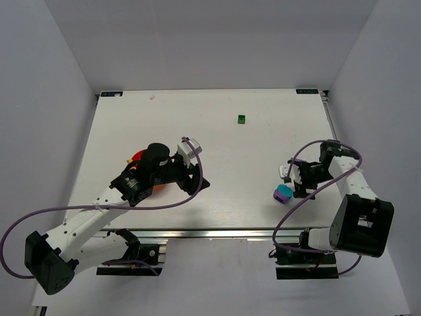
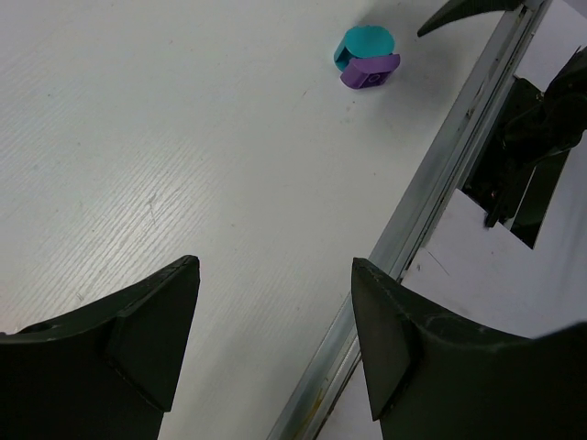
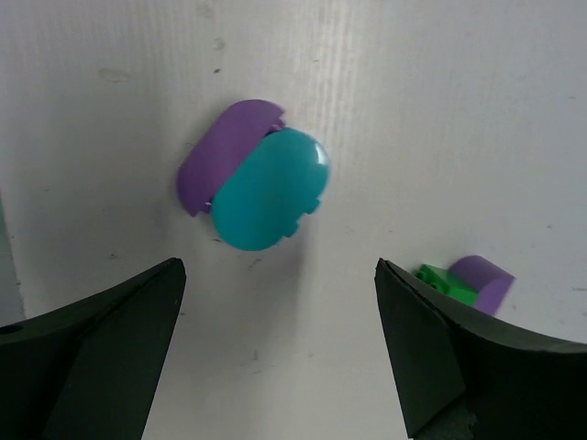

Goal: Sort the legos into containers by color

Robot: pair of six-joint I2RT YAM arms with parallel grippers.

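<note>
Right fingers beside wrist-only green brick

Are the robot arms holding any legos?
No, nothing is held. The left end effector and right end effector are open and empty; the teal lego and the purple lego against it lie on the table.

A white table with a faint grain is enclosed by plain pale grey walls at the back and on both sides. Its near edge is bordered by a metal rail. The scene is evenly lit, and only soft shadows are cast.
</note>
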